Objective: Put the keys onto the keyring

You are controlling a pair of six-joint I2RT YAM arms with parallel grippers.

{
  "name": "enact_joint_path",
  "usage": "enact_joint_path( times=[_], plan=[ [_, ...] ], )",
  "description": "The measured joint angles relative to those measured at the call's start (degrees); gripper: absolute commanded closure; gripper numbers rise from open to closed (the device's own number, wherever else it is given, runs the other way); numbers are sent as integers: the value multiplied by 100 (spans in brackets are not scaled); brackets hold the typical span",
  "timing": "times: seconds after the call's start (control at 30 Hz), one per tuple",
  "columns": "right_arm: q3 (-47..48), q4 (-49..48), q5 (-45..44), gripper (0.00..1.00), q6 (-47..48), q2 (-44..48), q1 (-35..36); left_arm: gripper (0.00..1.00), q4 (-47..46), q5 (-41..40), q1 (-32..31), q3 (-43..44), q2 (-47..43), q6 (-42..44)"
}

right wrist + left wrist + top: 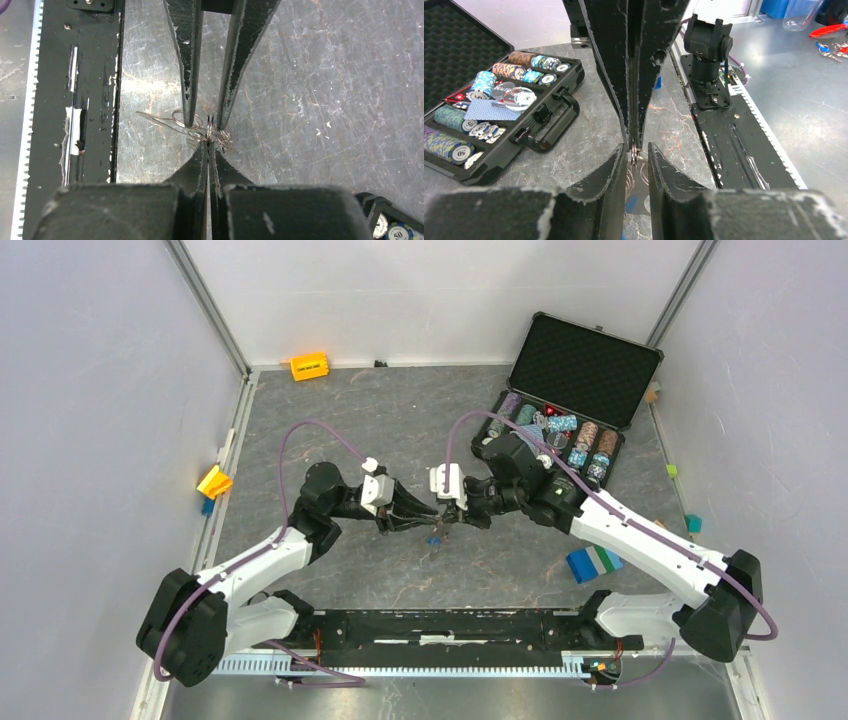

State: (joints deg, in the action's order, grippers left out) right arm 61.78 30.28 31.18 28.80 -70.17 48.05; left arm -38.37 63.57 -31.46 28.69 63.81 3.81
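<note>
Looks like threading's happening: right pincer (207, 144) is pinching the keyring (639, 192), left pincer (637, 148) at 9 o'clock is gaping slightly, probably needing careful alignment next.

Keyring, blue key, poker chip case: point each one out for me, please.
keyring (206, 129), right wrist view, on its bunched wire coils.
blue key (433, 538), top external view, on its blue plastic head.
poker chip case (585, 368), top external view, on the open lid's foam lining.
</note>
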Motion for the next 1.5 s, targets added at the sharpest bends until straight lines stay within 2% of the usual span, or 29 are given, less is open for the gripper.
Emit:
enact_joint_path(
  times=[0.2, 0.47, 0.73, 0.93, 1.07, 1.4, 1.47, 1.5],
  plan=[
    [267, 356, -293, 100, 0, -236, 188, 68, 437, -7, 0, 149, 0, 286],
    [382, 514, -435, 100, 0, -299, 223, 75, 1005, -44, 0, 179, 0, 741],
    [389, 520, -455, 100, 0, -308, 249, 76, 1213, -46, -2, 260, 0, 850],
    [389, 518, -450, 100, -2, -343, 254, 86, 1246, -46, -17, 286, 0, 874],
    [389, 520, -455, 100, -2, -378, 254, 98, 1259, -44, -17, 286, 0, 892],
    [402, 538, -479, 100, -2, -376, 254, 98, 1478, -42, -17, 345, -22, 1021],
    [402, 533, -476, 95, 0, -376, 256, 98, 1517, -42, -17, 350, -46, 1021],
    [402, 533, -479, 85, 0, -372, 256, 98, 1537, -39, -17, 352, -61, 1021]
  ],
)
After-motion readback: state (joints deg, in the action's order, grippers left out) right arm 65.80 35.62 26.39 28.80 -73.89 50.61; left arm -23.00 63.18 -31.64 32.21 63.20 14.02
